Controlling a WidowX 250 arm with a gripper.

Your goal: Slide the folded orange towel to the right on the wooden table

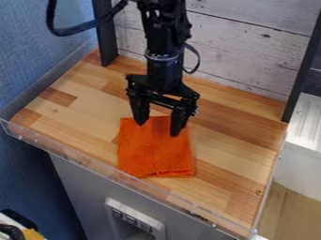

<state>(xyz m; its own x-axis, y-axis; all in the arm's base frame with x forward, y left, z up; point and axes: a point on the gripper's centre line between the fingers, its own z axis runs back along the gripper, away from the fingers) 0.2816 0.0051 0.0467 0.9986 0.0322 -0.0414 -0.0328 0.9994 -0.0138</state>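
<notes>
Orange cloth [155,154]: folded, flat on wooden counter [235,122], near front edge. Black gripper [158,128]: at cloth's back edge, jaws spread, nothing grasped. Step, apparently: lining up grasp. Next move likely calls for low, firm pinch of fabric.

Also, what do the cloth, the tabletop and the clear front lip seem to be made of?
Cloth: soft, matte fabric with a fuzzy nap, perhaps terry or microfiber.
Tabletop: looks like wood, smooth with a slight sheen, in joined strips of differing tones; possibly a printed laminate.
Lip: likely glossy clear plastic, see-through with bright edges, though glass is possible.
</notes>
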